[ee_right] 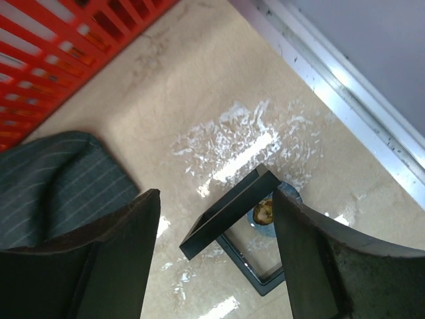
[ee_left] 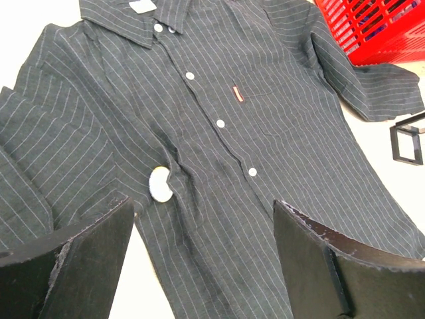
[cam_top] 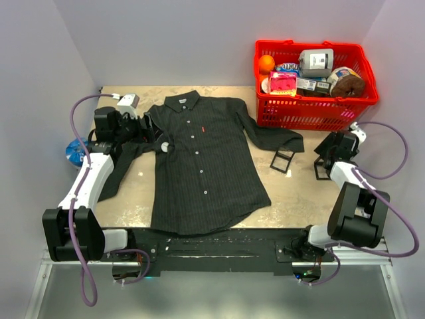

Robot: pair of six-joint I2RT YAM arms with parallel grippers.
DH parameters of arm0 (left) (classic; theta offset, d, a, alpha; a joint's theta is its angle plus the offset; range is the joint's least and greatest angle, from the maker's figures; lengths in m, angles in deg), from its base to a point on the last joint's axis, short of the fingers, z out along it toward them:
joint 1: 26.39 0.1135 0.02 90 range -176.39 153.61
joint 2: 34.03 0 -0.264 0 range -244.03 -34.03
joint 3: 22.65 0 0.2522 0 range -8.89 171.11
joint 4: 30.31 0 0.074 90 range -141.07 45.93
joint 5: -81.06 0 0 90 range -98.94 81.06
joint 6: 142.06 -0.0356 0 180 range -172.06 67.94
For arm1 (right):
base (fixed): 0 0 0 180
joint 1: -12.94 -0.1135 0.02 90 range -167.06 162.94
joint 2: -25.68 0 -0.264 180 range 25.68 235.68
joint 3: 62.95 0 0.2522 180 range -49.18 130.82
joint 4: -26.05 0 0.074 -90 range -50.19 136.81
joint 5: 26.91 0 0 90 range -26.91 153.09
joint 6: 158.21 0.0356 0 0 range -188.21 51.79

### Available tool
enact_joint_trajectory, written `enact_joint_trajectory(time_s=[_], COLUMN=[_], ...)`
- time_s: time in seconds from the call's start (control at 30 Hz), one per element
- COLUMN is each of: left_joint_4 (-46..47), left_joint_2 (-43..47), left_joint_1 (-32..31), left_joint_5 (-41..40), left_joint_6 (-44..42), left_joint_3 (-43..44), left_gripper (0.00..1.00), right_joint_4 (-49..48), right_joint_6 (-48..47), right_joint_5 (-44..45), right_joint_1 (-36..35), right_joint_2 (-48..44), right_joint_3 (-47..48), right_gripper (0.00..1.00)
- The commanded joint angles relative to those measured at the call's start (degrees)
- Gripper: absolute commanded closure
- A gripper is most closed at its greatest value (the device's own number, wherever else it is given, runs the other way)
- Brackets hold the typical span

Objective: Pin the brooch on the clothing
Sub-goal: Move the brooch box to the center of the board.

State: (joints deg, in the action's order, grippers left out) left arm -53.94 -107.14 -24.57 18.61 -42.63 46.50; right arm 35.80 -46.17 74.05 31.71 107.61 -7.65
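— Checking end effectors first: how do they stand?
— Both open wide, both empty. The left gripper (ee_left: 202, 209) hovers over the left front of the shirt (cam_top: 199, 173); the right gripper (ee_right: 216, 199) stands at the right side of the table (cam_top: 292, 193).
— Location of the clothing?
— Flat on the table, front up, collar far, hem near. Dark charcoal woven cloth, thin pale pinstripes, small round pale buttons (ee_left: 220, 123) down the placket, tiny red tag (ee_left: 237, 94) at the chest pocket.
— And the brooch?
— A white oval brooch (ee_left: 160, 184) rests on the left front panel, near the armpit; the cloth puckers around it (whether its pin is through cannot be told).
— Surroundings and obstructions?
— A red plastic lattice basket (cam_top: 312, 113) stands far right, filled with groceries (cam_top: 315, 63), an orange (cam_top: 266, 64) among them. The sleeve on the right (cam_top: 275, 136) runs along its near wall, cuff just beside a black rectangular frame (cam_top: 283, 161), rigid and hollow, on the table's glossy beige top. In the right wrist view a second black frame, farther right, shows between the fingers (ee_right: 99, 252), untouched, with a small blue-rimmed disc (ee_right: 265, 211) under it. The sleeve on the left (cam_top: 126, 163) passes beneath the left arm (cam_top: 93, 176).
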Motion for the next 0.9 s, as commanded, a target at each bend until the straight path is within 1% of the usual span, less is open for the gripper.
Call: enact_joint_trajectory(time_s=[0.0,0.1,0.27,0.4,0.5,0.7,0.87], left_joint_4=[1.1,1.0,1.4,1.3,1.4,1.3,1.3], left_joint_2=[0.5,0.8,1.3,1.6,2.1,2.3,2.5], left_joint_1=[-0.2,-0.2,-0.2,-0.3,-0.3,-0.4,-0.5], left_joint_5=[1.6,1.6,1.7,1.5,1.3,0.7,0.6], left_joint_6=[-0.1,-0.1,-0.1,-0.1,-0.2,-0.5,-0.6], left_joint_3=[1.6,1.6,1.5,1.4,1.2,1.2,1.4], left_gripper=[0.11,0.11,0.12,0.11,0.11,0.11,0.11], right_joint_4=[-0.5,1.4,3.0,1.6,0.7,-1.4,-2.1], right_joint_6=[-1.1,0.4,5.1,8.5,10.0,14.0,15.2], right_joint_5=[1.0,2.5,2.4,1.7,0.1,-1.6,-2.2], right_joint_1=[0.3,0.3,0.3,0.4,0.3,0.3,0.4], right_joint_2=[-3.8,-4.1,-3.4,-3.6,-2.0,0.0,0.9], right_joint_3=[2.1,2.3,1.5,0.3,0.2,-0.1,-0.6], right_gripper=[0.29,0.3,0.32,0.32,0.34,0.41,0.48])
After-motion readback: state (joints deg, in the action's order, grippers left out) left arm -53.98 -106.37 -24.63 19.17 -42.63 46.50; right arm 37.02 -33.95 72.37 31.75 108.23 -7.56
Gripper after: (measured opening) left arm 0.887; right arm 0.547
